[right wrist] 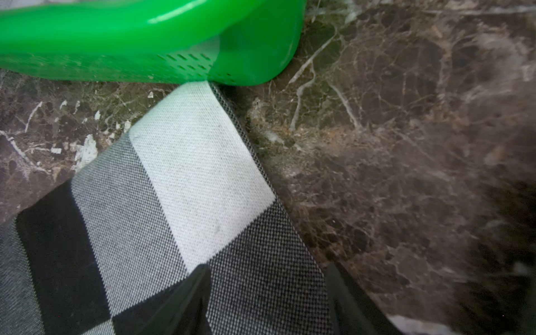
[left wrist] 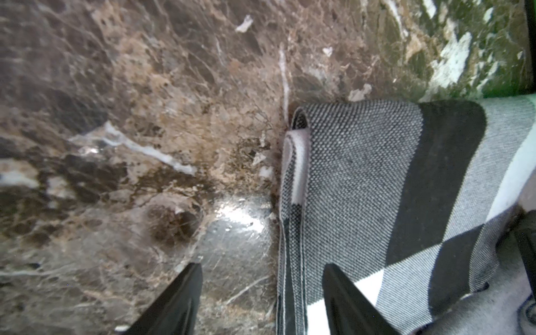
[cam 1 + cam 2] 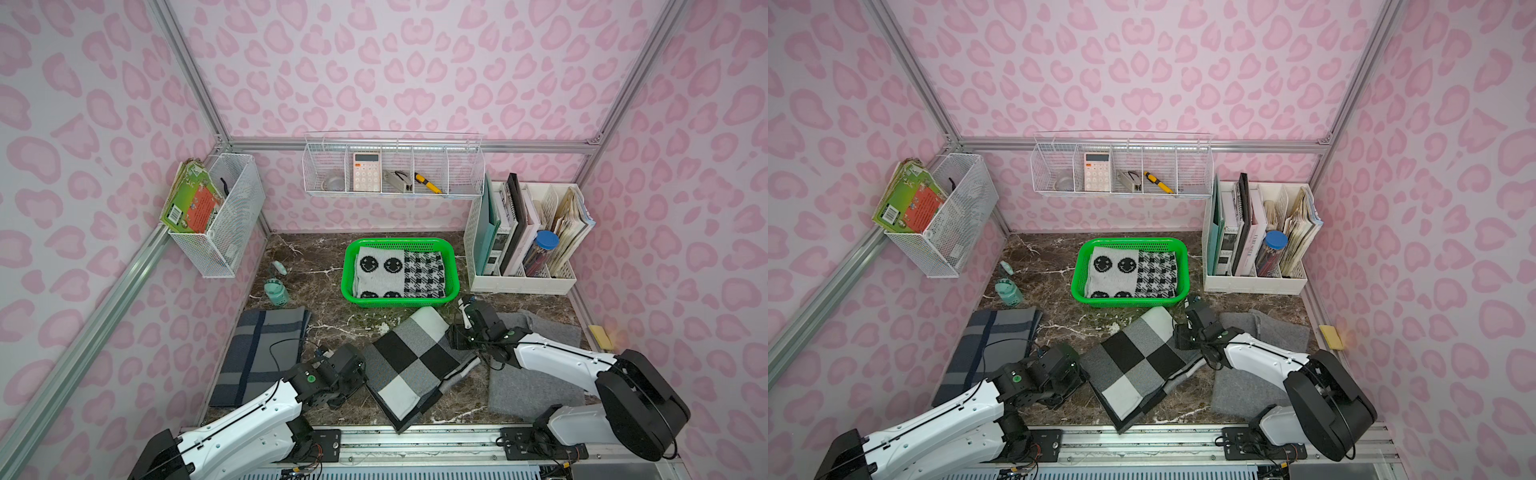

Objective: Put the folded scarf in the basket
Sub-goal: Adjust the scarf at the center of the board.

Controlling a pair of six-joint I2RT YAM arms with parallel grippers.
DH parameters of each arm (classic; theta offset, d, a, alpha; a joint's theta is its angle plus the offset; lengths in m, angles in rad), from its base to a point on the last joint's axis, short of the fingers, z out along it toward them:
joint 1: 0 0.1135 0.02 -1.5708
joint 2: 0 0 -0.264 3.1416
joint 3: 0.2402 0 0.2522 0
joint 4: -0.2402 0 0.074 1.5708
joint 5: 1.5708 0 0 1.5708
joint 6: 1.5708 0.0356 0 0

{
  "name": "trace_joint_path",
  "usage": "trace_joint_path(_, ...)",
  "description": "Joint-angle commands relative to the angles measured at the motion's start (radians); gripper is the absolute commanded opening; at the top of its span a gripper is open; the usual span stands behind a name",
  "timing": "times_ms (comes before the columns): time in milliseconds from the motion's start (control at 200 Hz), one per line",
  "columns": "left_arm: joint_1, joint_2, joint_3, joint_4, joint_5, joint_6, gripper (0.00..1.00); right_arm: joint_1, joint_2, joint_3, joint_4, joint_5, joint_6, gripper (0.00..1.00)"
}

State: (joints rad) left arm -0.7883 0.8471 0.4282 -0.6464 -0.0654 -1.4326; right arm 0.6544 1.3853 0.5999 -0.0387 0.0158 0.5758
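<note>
A folded black, white and grey checked scarf (image 3: 415, 365) (image 3: 1133, 361) lies slantwise on the marble table, just in front of the green basket (image 3: 399, 302) (image 3: 1125, 302). The basket holds a folded smiley-and-houndstooth scarf (image 3: 399, 270). My left gripper (image 3: 363, 376) (image 2: 262, 266) is open at the checked scarf's left folded edge (image 2: 362, 174), one finger over the cloth and one over bare marble. My right gripper (image 3: 451, 332) (image 1: 268, 266) is open at the scarf's right edge (image 1: 188, 174), close to the basket's corner (image 1: 116, 37), also straddling the edge.
A blue-grey plaid cloth (image 3: 262, 353) lies at the left and a grey felt cloth (image 3: 536, 386) under the right arm. A teal bottle (image 3: 276, 291) stands left of the basket. A white file organizer (image 3: 523, 245) stands at the back right, with a yellow sponge (image 3: 600, 336) by the right wall.
</note>
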Motion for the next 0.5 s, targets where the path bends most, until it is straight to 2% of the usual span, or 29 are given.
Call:
trace_joint_path(0,-0.002,-0.004,-0.023,0.030,-0.004,-0.023,0.68,0.001,0.018,0.004,0.025,0.003,0.009,0.65)
trace_joint_path(280,-0.001,0.141,-0.011,0.230,0.036,0.004,0.57,0.001,0.043,-0.030,0.036,0.009,0.022,0.54)
trace_joint_path(365,0.000,0.201,0.014,0.248,0.027,0.011,0.50,0.006,0.044,-0.045,0.035,0.012,0.030,0.47)
trace_joint_path(495,0.001,0.274,0.027,0.284,0.000,0.030,0.48,0.027,0.028,-0.076,0.021,0.027,0.063,0.46)
